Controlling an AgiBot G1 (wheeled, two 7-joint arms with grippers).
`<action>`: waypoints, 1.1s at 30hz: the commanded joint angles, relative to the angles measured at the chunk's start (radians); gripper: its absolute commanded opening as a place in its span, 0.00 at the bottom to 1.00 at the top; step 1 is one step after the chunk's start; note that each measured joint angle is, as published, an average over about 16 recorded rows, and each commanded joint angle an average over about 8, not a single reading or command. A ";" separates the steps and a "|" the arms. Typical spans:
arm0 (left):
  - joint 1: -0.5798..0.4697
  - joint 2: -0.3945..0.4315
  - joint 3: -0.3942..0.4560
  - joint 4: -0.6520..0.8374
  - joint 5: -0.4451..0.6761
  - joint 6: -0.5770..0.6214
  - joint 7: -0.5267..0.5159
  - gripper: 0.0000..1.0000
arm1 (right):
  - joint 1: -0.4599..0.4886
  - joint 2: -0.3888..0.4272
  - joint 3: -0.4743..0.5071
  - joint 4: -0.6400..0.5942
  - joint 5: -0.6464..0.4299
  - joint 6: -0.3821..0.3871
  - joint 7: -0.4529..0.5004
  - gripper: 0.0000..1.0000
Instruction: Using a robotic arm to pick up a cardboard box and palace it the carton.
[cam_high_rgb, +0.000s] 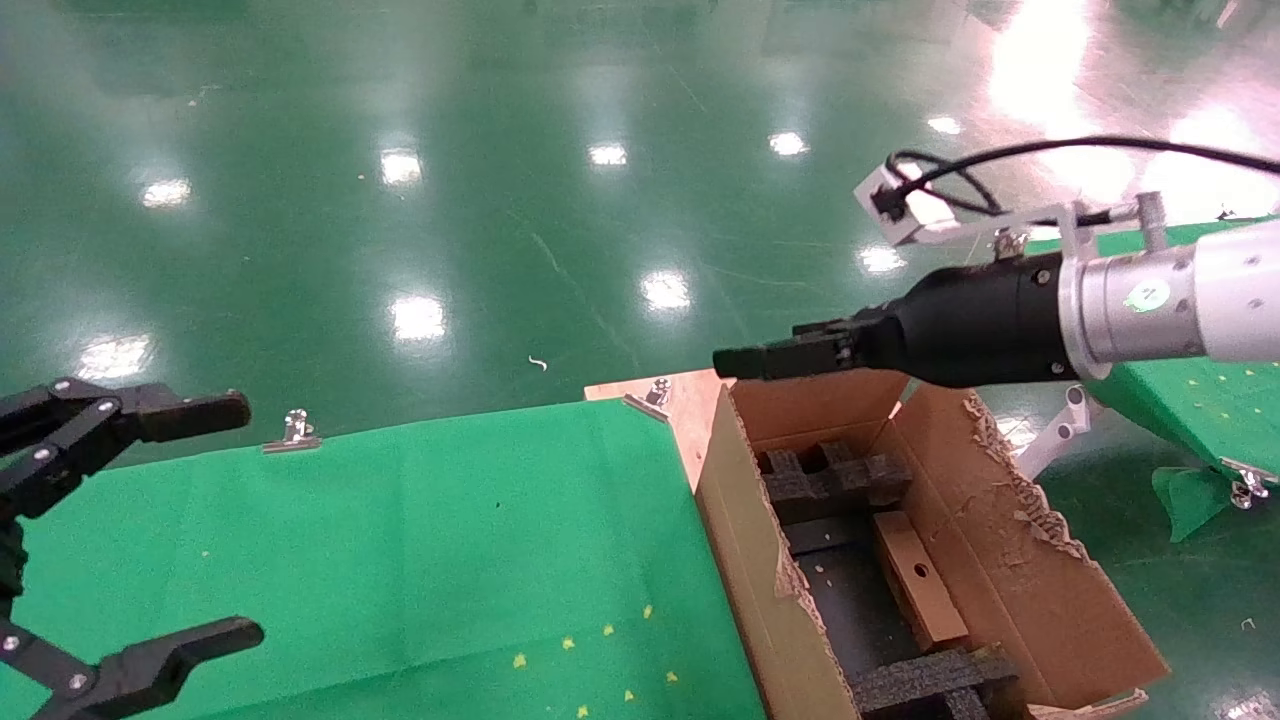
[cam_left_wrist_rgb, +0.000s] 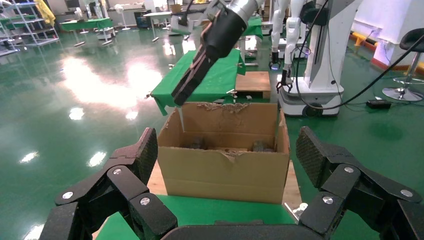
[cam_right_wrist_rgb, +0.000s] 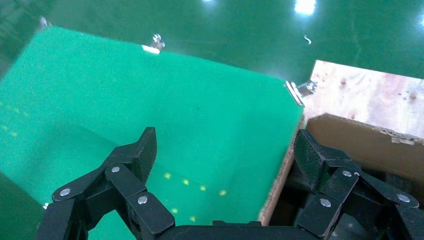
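Head view: right gripper (cam_high_rgb: 745, 361) above the carton's (cam_high_rgb: 1010, 560) far end, cardboard box (cam_high_rgb: 918, 578) already inside.

Right gripper on the white robotic arm (cam_high_rgb: 1150, 300) hangs over the far rim of the carton; its own wrist view shows the fingers (cam_right_wrist_rgb: 135, 155) spread wide with nothing between them. Cardboard box lies tilted on the carton floor, between black foam inserts (cam_high_rgb: 830, 480) at far and near ends. Left gripper (cam_high_rgb: 225, 520) parked at the left over the green table (cam_high_rgb: 450, 540), jaws wide apart, empty. Carton sits just right of the table.
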 joint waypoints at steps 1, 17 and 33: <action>0.000 0.000 0.000 0.000 0.000 0.000 0.000 1.00 | 0.012 0.008 0.018 -0.002 0.069 -0.042 -0.045 1.00; 0.000 0.000 0.001 0.001 -0.001 0.000 0.000 1.00 | -0.077 -0.017 0.117 -0.010 0.093 -0.080 -0.142 1.00; -0.001 0.000 0.001 0.001 -0.001 0.000 0.001 1.00 | -0.293 -0.073 0.397 -0.025 0.225 -0.219 -0.445 1.00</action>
